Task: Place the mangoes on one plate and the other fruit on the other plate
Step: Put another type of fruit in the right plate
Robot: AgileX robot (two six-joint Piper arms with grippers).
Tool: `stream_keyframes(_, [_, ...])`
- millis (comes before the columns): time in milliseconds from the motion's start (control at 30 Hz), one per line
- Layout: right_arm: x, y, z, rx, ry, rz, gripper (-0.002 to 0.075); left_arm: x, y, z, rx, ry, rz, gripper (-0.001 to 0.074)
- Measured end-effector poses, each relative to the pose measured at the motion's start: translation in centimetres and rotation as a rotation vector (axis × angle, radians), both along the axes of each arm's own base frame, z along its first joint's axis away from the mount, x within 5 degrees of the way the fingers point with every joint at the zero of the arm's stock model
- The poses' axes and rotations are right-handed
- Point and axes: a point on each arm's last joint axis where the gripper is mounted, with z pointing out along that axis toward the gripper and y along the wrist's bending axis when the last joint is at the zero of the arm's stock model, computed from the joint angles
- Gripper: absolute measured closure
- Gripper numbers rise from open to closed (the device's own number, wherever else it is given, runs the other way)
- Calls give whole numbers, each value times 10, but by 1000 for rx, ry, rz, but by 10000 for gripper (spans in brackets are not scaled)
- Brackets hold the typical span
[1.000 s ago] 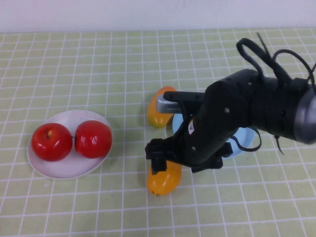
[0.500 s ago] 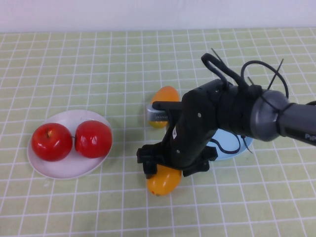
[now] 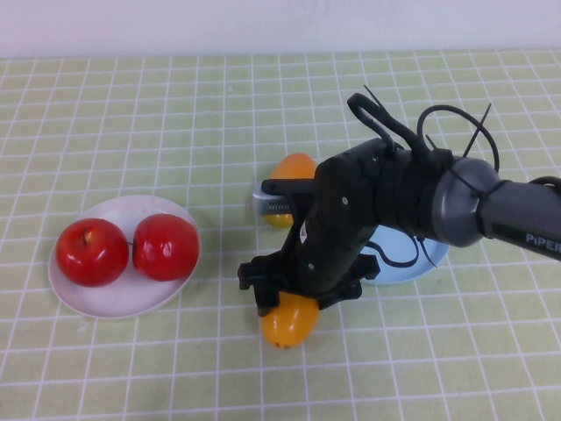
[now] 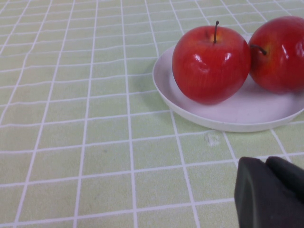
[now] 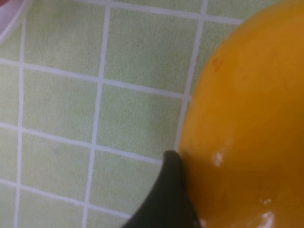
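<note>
One mango (image 3: 289, 324) lies on the mat near the front, partly under my right gripper (image 3: 294, 300), which is still wide open. In the right wrist view one dark fingertip (image 5: 169, 187) presses against the mango (image 5: 247, 118). The other mango (image 3: 294, 167) lies beyond the arm, beside the light blue plate (image 3: 401, 267), which the arm mostly hides. Two red apples (image 3: 92, 252) (image 3: 166, 247) sit on the white plate (image 3: 110, 303). My left gripper (image 4: 271, 190) is shut and holds nothing, hovering low beside the white plate (image 4: 228, 121) and its apples (image 4: 211, 64) (image 4: 280, 54).
A green checked mat (image 3: 175, 114) covers the table. The right arm (image 3: 394, 210) and its cables (image 3: 438, 123) hang over the blue plate. The left arm does not show in the high view.
The right arm has shifted left and come down over the near mango, and its jaws are still wide open. The left gripper, apples and far mango have not moved.
</note>
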Motion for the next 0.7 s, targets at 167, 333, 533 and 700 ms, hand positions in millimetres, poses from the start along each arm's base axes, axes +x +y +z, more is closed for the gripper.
stream_keyframes(167, [4,-2,14,-18,-41,32,176,0,0,0,0,0,0,732])
stream_keyframes(333, [26,-26,44,-37,-145,0,176,0,0,0,0,0,0,732])
stream_keyframes(533, [60,-73,47,-85,-176,-115,176,0,0,0,0,0,0,732])
stream_keyframes(700, [76,-91,34,-114,-162,-162,176,0,0,0,0,0,0,732])
